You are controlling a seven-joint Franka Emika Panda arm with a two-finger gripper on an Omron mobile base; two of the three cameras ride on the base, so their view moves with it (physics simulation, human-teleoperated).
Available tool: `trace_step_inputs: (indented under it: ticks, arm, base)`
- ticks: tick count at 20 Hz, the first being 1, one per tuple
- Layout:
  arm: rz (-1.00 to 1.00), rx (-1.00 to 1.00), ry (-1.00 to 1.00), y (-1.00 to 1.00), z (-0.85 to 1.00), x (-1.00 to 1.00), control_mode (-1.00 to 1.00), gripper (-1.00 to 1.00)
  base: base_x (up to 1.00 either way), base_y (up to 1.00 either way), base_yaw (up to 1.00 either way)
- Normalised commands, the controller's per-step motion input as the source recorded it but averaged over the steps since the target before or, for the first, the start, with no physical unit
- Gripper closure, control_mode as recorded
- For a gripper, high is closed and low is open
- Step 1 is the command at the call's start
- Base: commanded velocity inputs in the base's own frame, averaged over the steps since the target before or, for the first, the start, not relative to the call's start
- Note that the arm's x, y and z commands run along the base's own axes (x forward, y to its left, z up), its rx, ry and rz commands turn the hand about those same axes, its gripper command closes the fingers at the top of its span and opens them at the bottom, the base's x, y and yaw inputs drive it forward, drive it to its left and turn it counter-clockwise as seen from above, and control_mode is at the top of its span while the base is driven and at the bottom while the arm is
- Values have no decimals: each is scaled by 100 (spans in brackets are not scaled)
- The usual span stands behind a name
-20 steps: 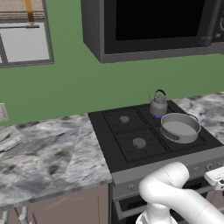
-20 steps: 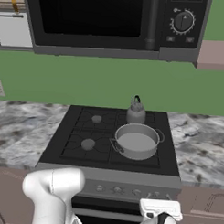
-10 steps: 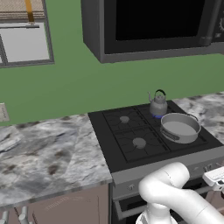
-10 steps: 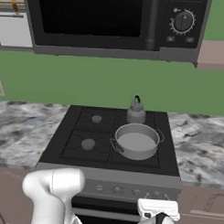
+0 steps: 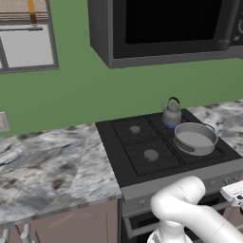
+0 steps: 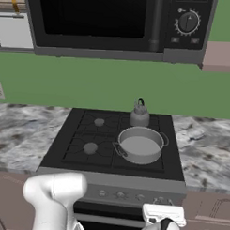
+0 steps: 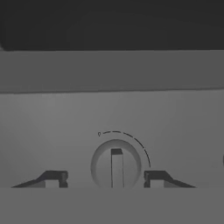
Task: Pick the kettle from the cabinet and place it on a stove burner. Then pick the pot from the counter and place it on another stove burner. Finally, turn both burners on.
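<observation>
- My gripper (image 7: 104, 177) is at the stove's front panel, and my fingertips (image 7: 52, 177) sit closer together than a second ago, one on each side of a round knob (image 7: 115, 166).
- They stand just beside the knob; I cannot tell whether they press it yet, so my fingers are part-closed with no grip that I can confirm.
- The knob's bar points straight up, which I judge to mean off.
- The kettle (image 5: 171, 113) stands on the rear right burner, with a small bluish glow at its base that may be flame.
- The pot (image 5: 195, 138) sits on the front right burner, just in front of the kettle.
- So both placings look done; this knob is probably the pot burner's.
</observation>
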Motion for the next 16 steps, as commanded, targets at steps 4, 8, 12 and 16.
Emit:
trace_step_inputs:
  ticks: [4, 8, 12, 16]
  arm:
    - [2, 0, 0, 9, -12, 5, -100, 100]
    - [2, 0, 0, 22, -14, 0, -100, 100]
    - [1, 0, 0, 27, -12, 0, -100, 100]
    - [3, -2, 1, 4, -10, 0, -100, 100]
  base:
    - [0, 0, 0]
    - [0, 0, 0]
    - [0, 0, 0]
    - [0, 0, 0]
